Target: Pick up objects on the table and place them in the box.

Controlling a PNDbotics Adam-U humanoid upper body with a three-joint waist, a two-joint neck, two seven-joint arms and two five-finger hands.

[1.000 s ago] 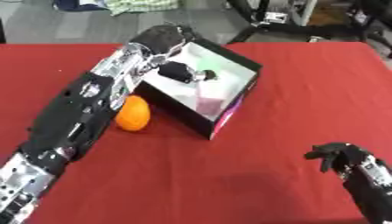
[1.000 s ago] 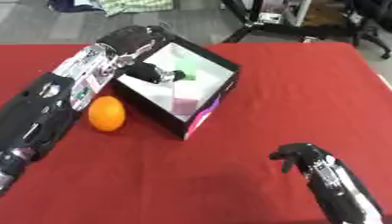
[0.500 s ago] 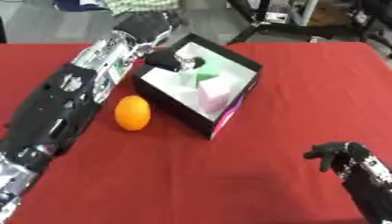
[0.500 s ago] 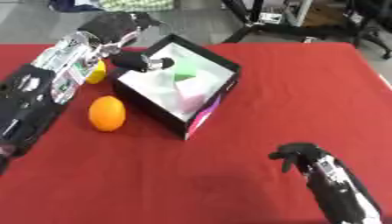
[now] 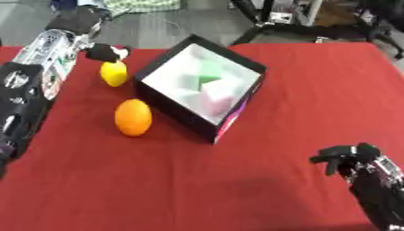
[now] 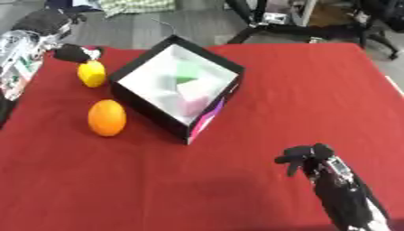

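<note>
A black box (image 5: pixel 176 114) with a white inside stands tilted on the red table (image 5: pixel 158 180), holding a green block (image 5: pixel 209 71) and pale pink and white pieces. An orange (image 5: pixel 132 117) lies just left of the box. A yellow lemon (image 5: pixel 113 73) lies farther back, also left of it. My left arm comes down the left side, and its hand (image 5: pixel 103 52) is just above the lemon's far end, outside the box. It is not touching the lemon. My right hand (image 6: pixel 304 158) hovers low at the right, relaxed and holding nothing.
Beyond the table's far edge are a grey floor, a cloth (image 5: pixel 142 5) and black stands (image 5: pixel 268 13). The box sits near the table's middle, with bare red cloth in front of it and to its right.
My left hand has drawn back out of the box to the left and now sits over the lemon, which the arm hid before. The right hand has stayed put.
</note>
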